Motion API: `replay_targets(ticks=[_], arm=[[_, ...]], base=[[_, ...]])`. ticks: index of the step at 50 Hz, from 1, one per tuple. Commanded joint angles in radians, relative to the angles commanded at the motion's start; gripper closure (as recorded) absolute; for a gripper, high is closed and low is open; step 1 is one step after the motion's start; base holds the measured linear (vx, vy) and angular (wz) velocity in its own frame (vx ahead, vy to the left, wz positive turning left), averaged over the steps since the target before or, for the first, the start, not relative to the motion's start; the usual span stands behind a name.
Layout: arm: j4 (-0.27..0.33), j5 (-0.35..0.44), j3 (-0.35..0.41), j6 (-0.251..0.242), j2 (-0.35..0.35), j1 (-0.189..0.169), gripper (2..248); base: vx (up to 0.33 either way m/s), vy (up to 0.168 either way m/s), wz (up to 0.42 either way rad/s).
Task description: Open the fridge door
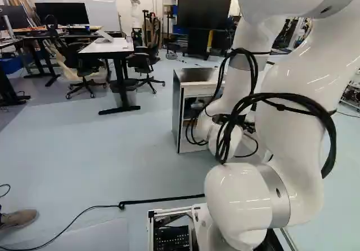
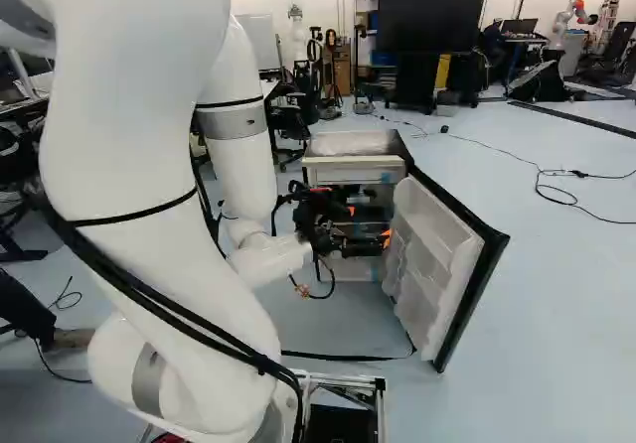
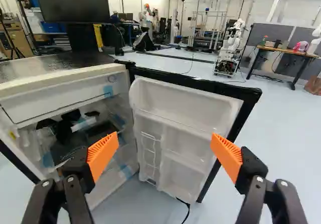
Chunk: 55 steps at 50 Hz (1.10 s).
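The fridge door (image 2: 437, 262) stands open ahead of the gripper (image 2: 369, 221), whose fingers are spread wide. Beyond the fridge (image 2: 352, 163) stands a large screen (image 2: 432, 14); a dark cable (image 2: 579, 174) trails over the pale floor (image 2: 566, 304). In the left base view, the white arm (image 1: 295, 113) hides the fridge door

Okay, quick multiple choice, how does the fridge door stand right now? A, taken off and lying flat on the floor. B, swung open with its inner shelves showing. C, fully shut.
B: the fridge door stands out from the fridge, its molded shelves in plain view.
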<state>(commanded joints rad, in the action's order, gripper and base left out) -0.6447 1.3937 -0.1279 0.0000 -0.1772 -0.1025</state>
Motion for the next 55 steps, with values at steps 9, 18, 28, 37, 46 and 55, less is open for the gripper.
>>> replay_targets(ticks=[9, 18, 28, 37, 46, 55], arm=[[0.037, -0.030, 0.002, 0.000, 0.026, 0.006, 3], [0.082, -0.066, 0.005, 0.000, 0.058, 0.013, 3], [0.143, -0.116, 0.009, 0.000, 0.102, 0.023, 3], [0.208, -0.168, 0.013, 0.000, 0.147, 0.033, 3], [0.282, -0.228, 0.018, 0.000, 0.200, 0.045, 3], [0.360, -0.291, 0.023, 0.000, 0.255, 0.057, 3]], base=[[0.000, 0.000, 0.000], [0.000, 0.000, 0.000], [0.000, 0.000, 0.000], [0.000, 0.000, 0.000], [0.000, 0.000, 0.000], [0.000, 0.000, 0.000]])
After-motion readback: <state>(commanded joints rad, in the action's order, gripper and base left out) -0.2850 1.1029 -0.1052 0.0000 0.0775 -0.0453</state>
